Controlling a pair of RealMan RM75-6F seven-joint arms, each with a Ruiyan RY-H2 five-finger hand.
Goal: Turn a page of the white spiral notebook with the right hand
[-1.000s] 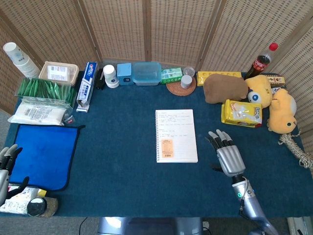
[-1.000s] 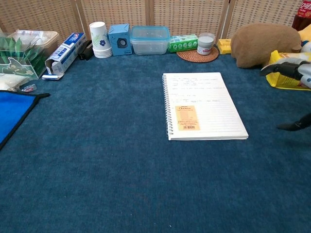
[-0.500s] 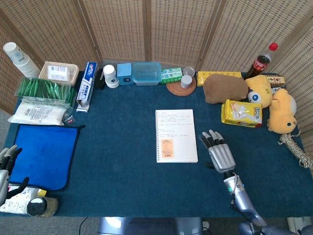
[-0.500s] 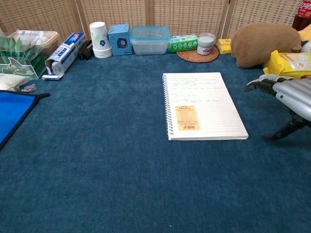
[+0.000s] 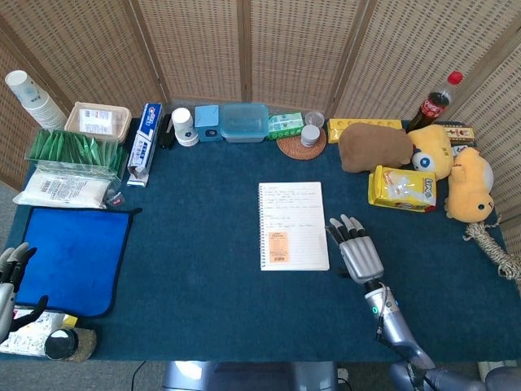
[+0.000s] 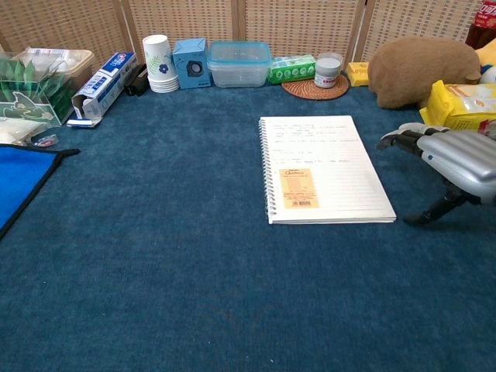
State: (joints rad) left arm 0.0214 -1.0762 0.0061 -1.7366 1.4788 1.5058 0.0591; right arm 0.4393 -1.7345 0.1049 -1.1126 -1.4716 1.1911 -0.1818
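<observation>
The white spiral notebook lies open and flat near the middle of the table, spiral at its left edge, an orange sticker on the lined page. Just off its right edge hovers the right hand, fingers spread and holding nothing, fingertips level with the page edge; whether they touch it is unclear. Along the far edge, a clear lidded container shows contents too dim to make out; a small jar sits on a woven coaster. At the near left corner the left hand is cut off, fingers apart, empty.
</observation>
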